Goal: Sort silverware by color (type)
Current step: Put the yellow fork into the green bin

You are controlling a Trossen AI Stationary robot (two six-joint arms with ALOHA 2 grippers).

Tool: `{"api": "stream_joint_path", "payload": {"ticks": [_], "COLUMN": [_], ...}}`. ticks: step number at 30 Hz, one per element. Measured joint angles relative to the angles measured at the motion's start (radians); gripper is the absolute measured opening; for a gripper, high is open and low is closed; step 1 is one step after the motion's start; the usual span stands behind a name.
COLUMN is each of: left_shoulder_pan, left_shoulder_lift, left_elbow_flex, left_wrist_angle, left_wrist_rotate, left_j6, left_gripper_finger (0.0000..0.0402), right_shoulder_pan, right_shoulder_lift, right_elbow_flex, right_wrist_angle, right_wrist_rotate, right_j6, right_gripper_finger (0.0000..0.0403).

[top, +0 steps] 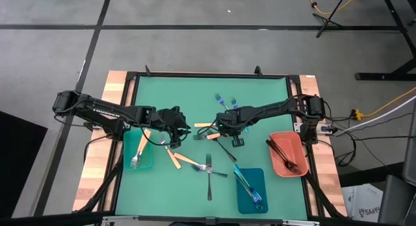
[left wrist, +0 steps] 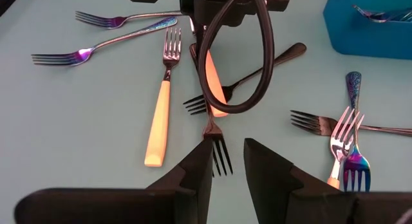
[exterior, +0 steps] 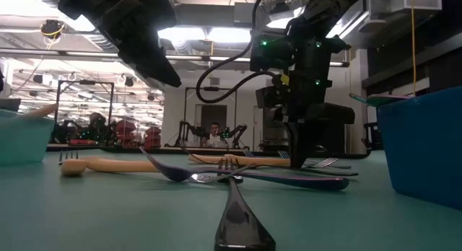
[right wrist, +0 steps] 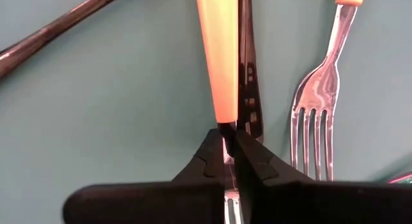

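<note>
You will find no legible writing or brand on the silverware or trays here; the pale lettering along the left arm in the high view is too small to read. Your right tool (right wrist: 229, 161) reaches in from the right to the middle of the green surface (top: 195, 96), wrist pointed down, fingers clenched on an orange-handled fork (right wrist: 219, 56) lying beside a dark fork (right wrist: 250, 89). Your left tool (left wrist: 226, 166) hovers left of centre with its fingers parted and nothing between them, above a dark fork (left wrist: 215, 130). The rest of the silverware lies scattered mid-surface, with some already in the teal tray (top: 126, 162) on the left, the blue tray (top: 259, 177) near centre and the salmon tray (top: 281, 138) on the right.
</note>
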Motion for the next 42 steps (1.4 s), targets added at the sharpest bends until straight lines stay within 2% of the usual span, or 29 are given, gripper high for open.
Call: {"api": "stream_joint_path", "payload": {"ticks": [22, 28, 42], "left_shoulder_pan": [0.000, 0.000, 0.000], "left_shoulder_lift": [0.000, 0.000, 0.000], "left_elbow_flex": [0.000, 0.000, 0.000], "left_wrist_angle": [-0.002, -0.003, -0.003], "left_wrist_rotate": [0.000, 0.000, 0.000], "left_j6": [0.000, 0.000, 0.000], "left_gripper_finger": [0.0082, 0.0082, 0.0082], "right_shoulder_pan": [0.000, 0.000, 0.000], "right_shoulder_lift": [-0.030, -0.088, -0.316], "right_elbow_flex": [0.012, 0.015, 0.016], "right_wrist_angle": [-0.031, -0.051, -0.068], "right_wrist_rotate": [-0.020, -0.020, -0.006], "right_j6": [0.003, 0.003, 0.040], "right_gripper_finger": [0.0001, 0.0001, 0.0002]}}
